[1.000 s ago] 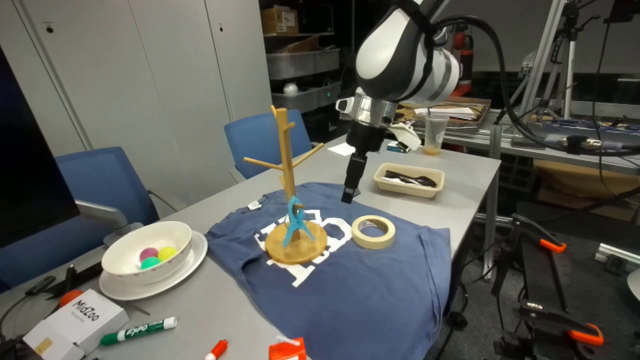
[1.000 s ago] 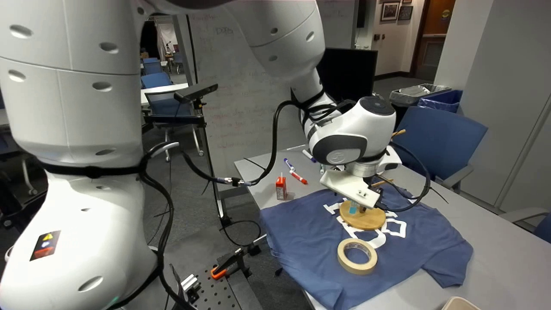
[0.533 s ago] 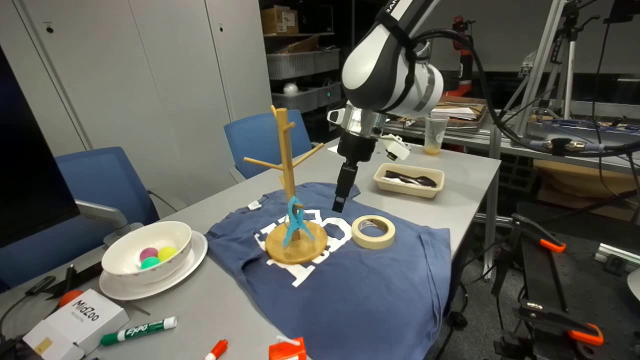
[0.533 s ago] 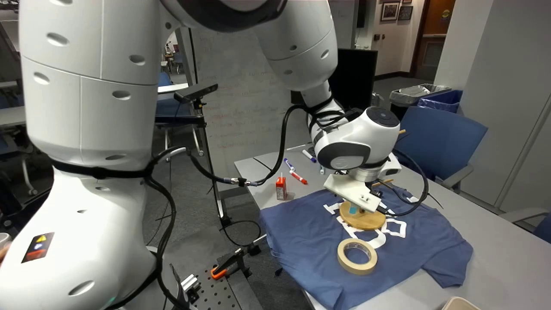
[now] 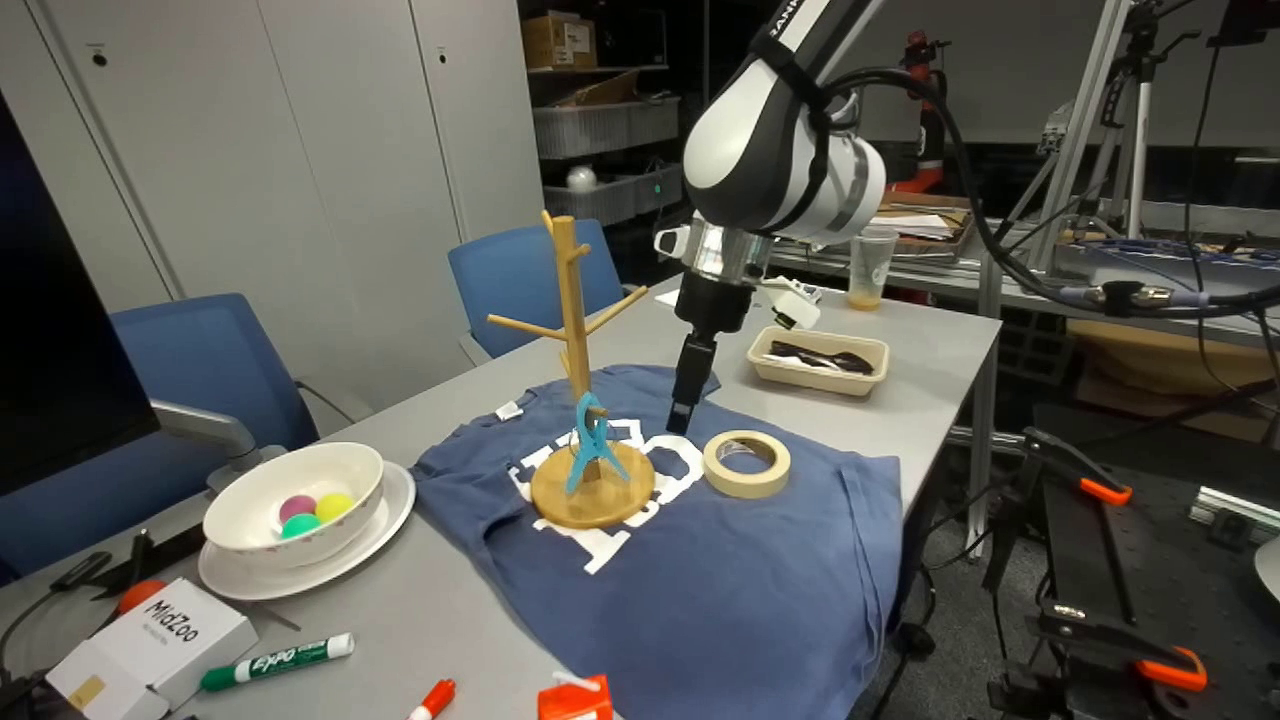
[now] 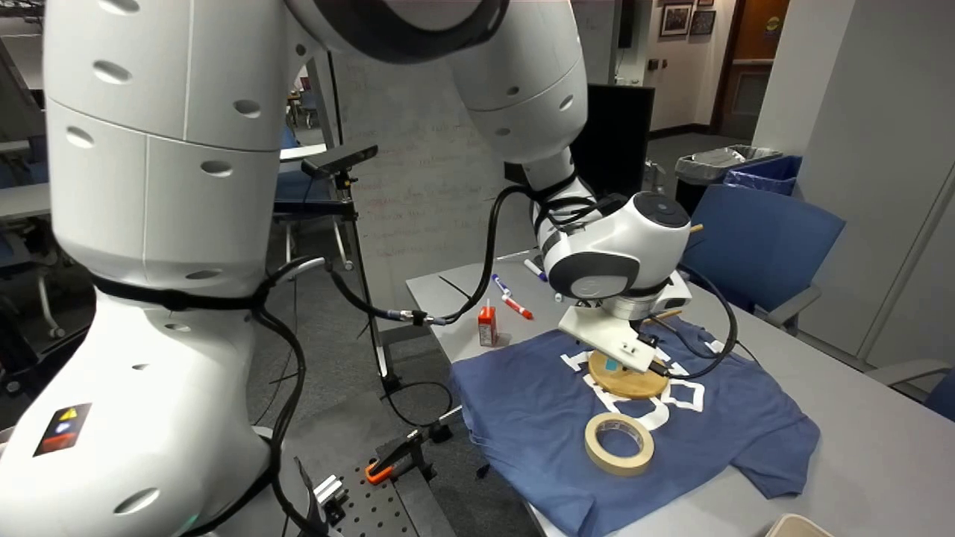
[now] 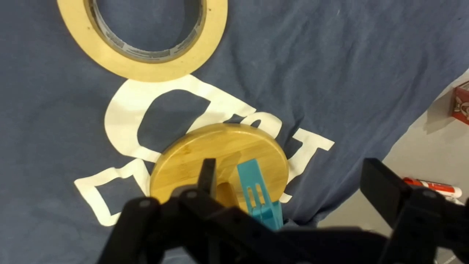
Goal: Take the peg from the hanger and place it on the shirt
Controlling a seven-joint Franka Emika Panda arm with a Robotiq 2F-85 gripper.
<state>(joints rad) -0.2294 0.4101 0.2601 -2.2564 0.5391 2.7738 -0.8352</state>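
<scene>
The teal peg (image 5: 592, 440) hangs on a low side arm of the wooden hanger (image 5: 572, 300). In an exterior view only a bit of the peg (image 6: 612, 365) shows under the arm. The hanger's disc base (image 6: 630, 386) stands on the navy shirt (image 5: 720, 580), which lies flat with white print. My gripper (image 5: 680, 417) is beside the hanger, apart from it and above the shirt. In the wrist view the gripper (image 7: 291, 174) is open, its fingers wide apart and empty. The peg (image 7: 252, 174) and disc (image 7: 220, 146) show below, the peg nearer the left finger, its lower part hidden.
A tape roll (image 5: 745, 487) lies on the shirt near the gripper. A beige tray with black cutlery (image 5: 820, 380) is behind. A bowl with balls (image 5: 350, 512), a green marker (image 5: 278, 662) and a small red box (image 6: 486, 327) stand around the shirt. The hanger's upper arms stick out.
My gripper has moved left and down in an exterior view, nearer the hanger, with only a slight drop in the last half second. The peg, hanger and shirt have not moved.
</scene>
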